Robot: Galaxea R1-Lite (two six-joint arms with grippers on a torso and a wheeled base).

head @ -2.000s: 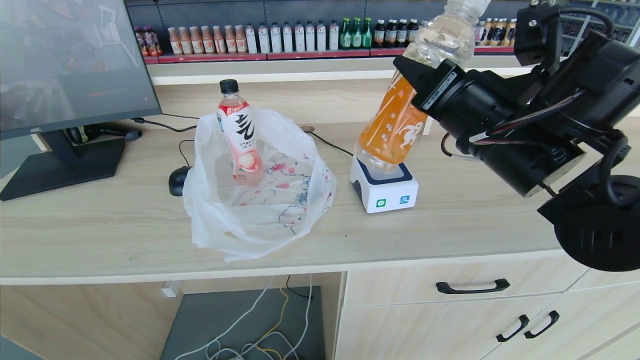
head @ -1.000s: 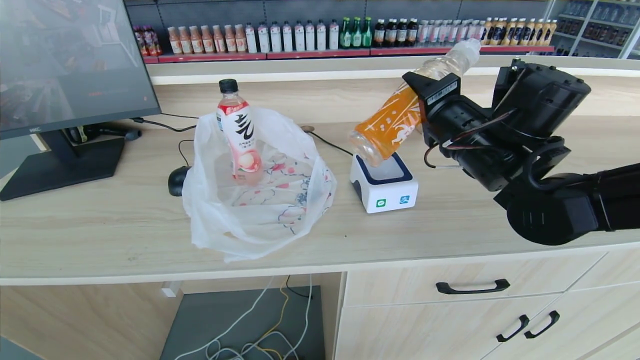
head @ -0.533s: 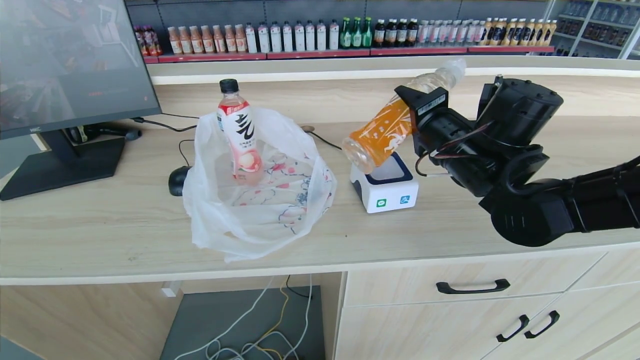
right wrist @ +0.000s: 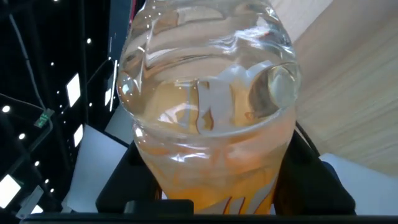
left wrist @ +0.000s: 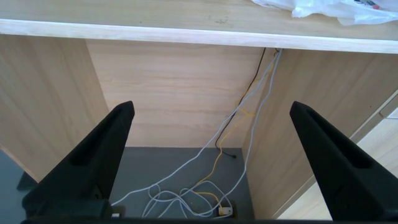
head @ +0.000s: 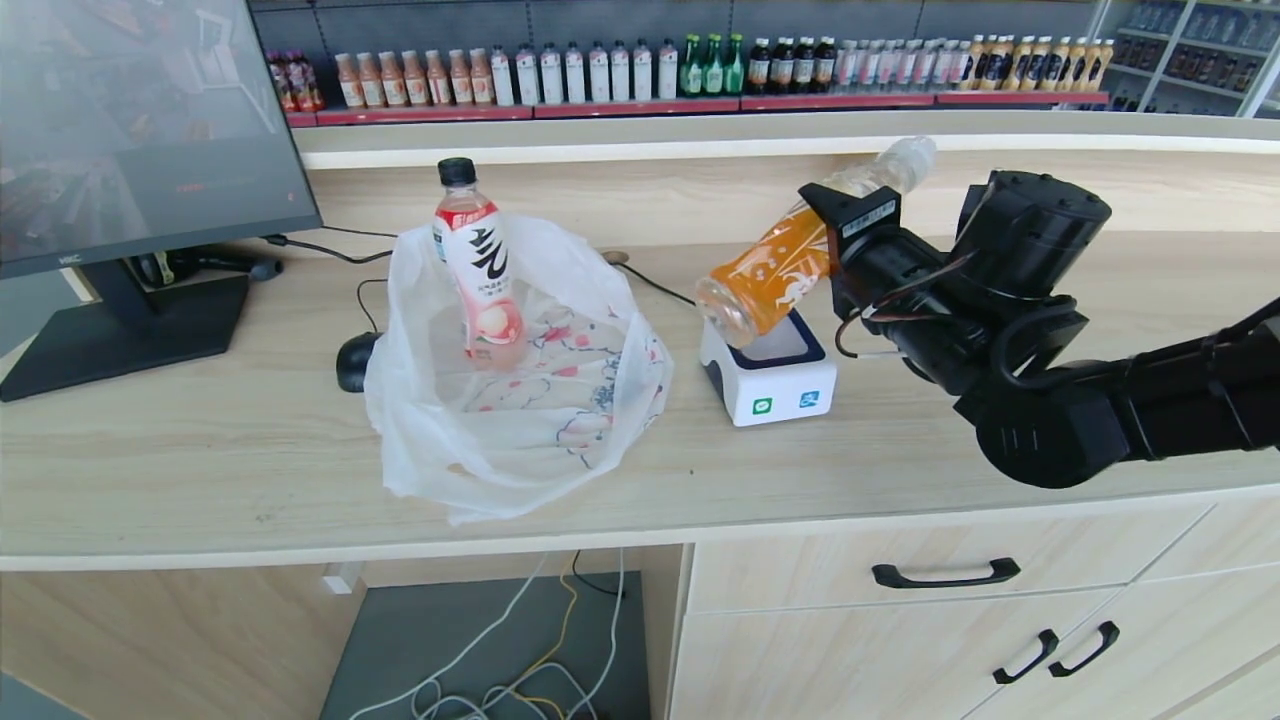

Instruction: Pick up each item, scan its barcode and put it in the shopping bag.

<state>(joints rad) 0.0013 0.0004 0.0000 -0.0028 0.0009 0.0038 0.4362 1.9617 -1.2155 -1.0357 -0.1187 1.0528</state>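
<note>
While pink bottle (head: 478,270) stands in shopping bag (head: 520,440), right tool (head: 848,222) grips orange bottle (head: 768,272).

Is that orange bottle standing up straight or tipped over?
Tipped: the right tool holds the orange bottle slanted, its base low over the white scanner.

Bright, even light is flooding the wooden counter (head: 250,440), leaving only soft shadows beneath the shopping bag (head: 520,400). The monitor (head: 140,120) is reflecting the room, highlights are glinting on the orange bottle (right wrist: 205,93), and straight edges are bowing near the head view's borders.
</note>
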